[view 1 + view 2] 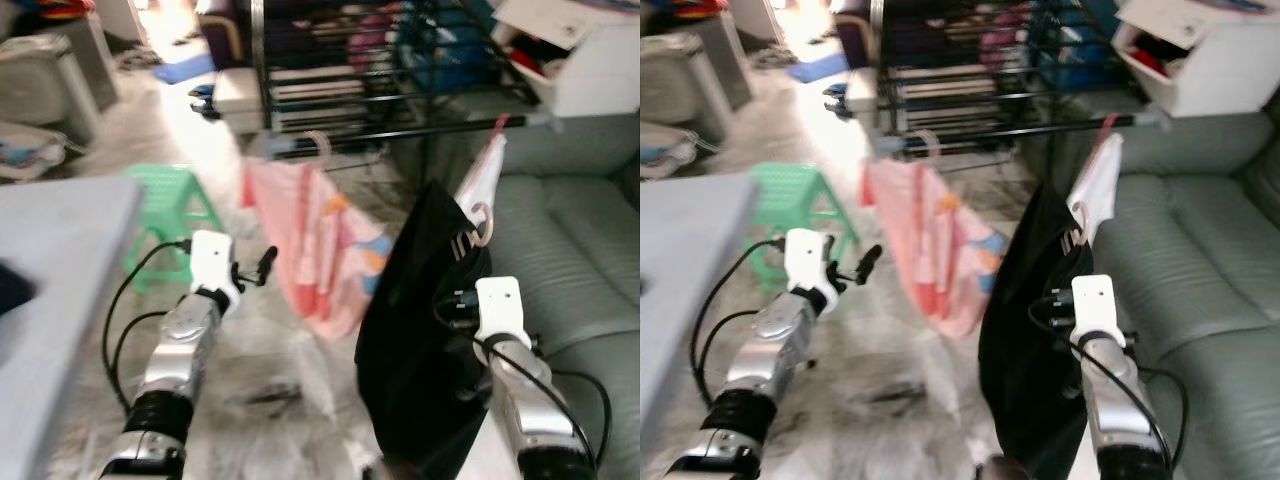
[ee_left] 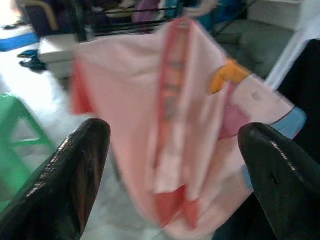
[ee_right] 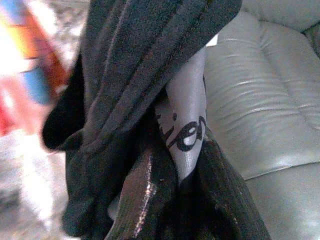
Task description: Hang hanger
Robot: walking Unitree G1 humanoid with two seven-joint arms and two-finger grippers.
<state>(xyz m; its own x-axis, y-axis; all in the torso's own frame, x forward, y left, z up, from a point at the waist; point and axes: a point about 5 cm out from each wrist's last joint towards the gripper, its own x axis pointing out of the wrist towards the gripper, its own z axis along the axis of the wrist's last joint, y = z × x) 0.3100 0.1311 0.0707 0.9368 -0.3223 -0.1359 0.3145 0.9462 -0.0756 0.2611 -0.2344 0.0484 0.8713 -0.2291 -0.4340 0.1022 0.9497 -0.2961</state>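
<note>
Up front, the right gripper [image 3: 185, 180] is clamped on a black garment [image 1: 420, 330] with a grey printed tag — the cloth drapes down beside the grey sofa [image 1: 580, 250]. A hanger hook [image 1: 482, 222] shows at its top, just below the black rail [image 1: 400, 132]. The left gripper [image 2: 175, 170] hangs spread wide, holding nothing, facing a pink garment [image 1: 310, 245] hung from that rail — a green stool [image 1: 165, 205] stands nearby.
</note>
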